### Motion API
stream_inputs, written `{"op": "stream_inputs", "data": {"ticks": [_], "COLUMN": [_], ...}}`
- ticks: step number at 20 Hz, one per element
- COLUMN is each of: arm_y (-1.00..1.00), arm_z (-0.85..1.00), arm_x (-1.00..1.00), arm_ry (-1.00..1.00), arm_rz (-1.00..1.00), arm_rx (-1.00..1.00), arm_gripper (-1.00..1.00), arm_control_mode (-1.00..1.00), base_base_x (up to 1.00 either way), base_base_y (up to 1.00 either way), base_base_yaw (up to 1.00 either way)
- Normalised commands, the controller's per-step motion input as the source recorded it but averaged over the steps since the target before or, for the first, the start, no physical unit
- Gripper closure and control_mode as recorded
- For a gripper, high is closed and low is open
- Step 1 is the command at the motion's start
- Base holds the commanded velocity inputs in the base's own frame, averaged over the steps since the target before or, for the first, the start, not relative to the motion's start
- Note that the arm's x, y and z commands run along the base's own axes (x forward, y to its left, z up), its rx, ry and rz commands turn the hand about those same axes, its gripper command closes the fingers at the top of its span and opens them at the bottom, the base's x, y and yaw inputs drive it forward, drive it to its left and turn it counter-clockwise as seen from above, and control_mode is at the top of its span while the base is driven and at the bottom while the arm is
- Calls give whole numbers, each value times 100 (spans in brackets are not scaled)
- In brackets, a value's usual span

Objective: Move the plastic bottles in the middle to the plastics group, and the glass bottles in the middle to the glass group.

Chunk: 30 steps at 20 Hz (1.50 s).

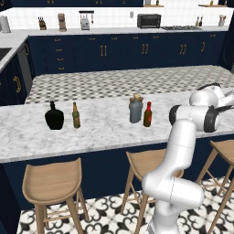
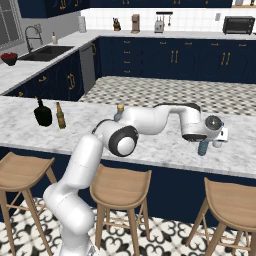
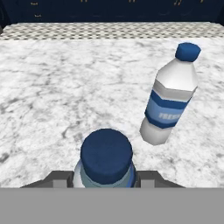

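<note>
Two plastic bottles sit near each other — you hold the blue-capped bottle (image 3: pixel 106 162) clamped in the gripper (image 3: pixel 105 177), low over the marble counter (image 3: pixel 52 96), beside the blue-labelled water bottle (image 3: pixel 169 98) — its group.

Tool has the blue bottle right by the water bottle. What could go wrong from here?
The tool appears to grip the translucent blue plastic bottle high, near its dark blue cap, so the bottle might swing or slip. The clear water bottle with a blue label stands close ahead, and a careless set-down could topple it.
</note>
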Motion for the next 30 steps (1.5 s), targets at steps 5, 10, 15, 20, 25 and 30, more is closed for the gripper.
{"op": "stream_inputs", "data": {"ticks": [5,10,15,20,25,30], "arm_y": [0,0,0,0,0,0], "arm_z": [0,0,0,0,0,2], "arm_x": [5,0,0,0,0,-3], "arm_ry": [5,0,0,0,0,-3], "arm_rz": [0,0,0,0,0,0], "arm_rx": [-1,0,0,0,0,0], "arm_gripper": [100,100,-100,-100,-100,-100], "arm_control_mode": [-100,-100,-100,-100,-100,-100], "base_base_x": [0,0,0,0,0,0], "base_base_y": [0,0,0,0,0,0], "base_base_yaw": [0,0,0,0,0,0]}}
